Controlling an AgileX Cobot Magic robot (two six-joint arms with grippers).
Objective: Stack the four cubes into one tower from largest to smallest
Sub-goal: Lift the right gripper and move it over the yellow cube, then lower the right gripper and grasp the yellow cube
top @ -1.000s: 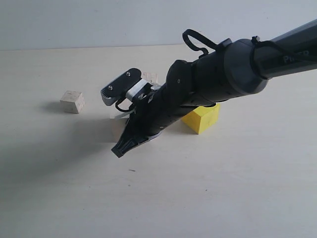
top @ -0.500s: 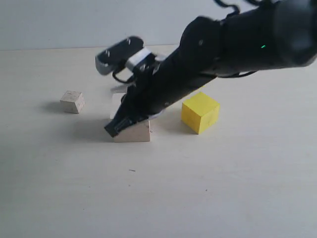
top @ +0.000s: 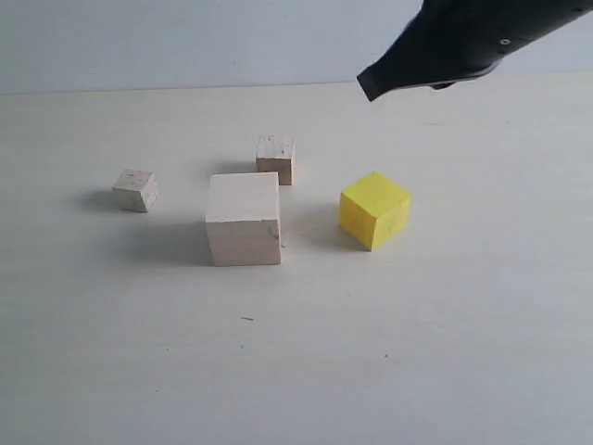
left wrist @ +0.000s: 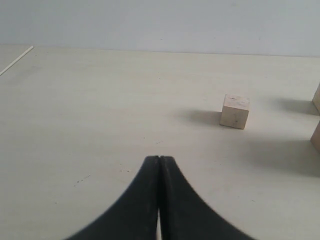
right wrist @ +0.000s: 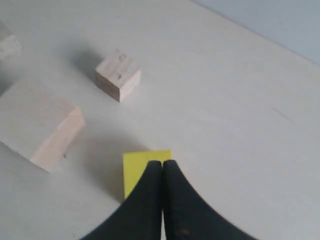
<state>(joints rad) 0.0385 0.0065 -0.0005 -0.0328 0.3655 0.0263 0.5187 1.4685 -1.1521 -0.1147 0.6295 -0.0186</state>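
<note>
All four cubes stand apart on the table, none stacked. The large pale beige cube (top: 243, 219) (right wrist: 39, 125) is in the middle. The yellow cube (top: 374, 209) (right wrist: 139, 170) stands to its right. One small speckled cube (top: 276, 158) (right wrist: 118, 75) is just behind the large one, the other (top: 135, 190) (left wrist: 235, 111) far left. My right gripper (top: 369, 89) (right wrist: 162, 163) hangs shut and empty high above the yellow cube. My left gripper (left wrist: 159, 159) is shut and empty over bare table, short of the far-left small cube; the exterior view does not show it.
The pale wooden table (top: 296, 371) meets a grey wall (top: 185, 42) at the back. A table edge (left wrist: 15, 59) shows in the left wrist view. Part of the large cube (left wrist: 316, 136) and the other small cube (left wrist: 317, 99) sit at that view's border.
The right arm has swung up and back to the upper right, away from the large cube, uncovering all four cubes. The cubes have not moved.
</note>
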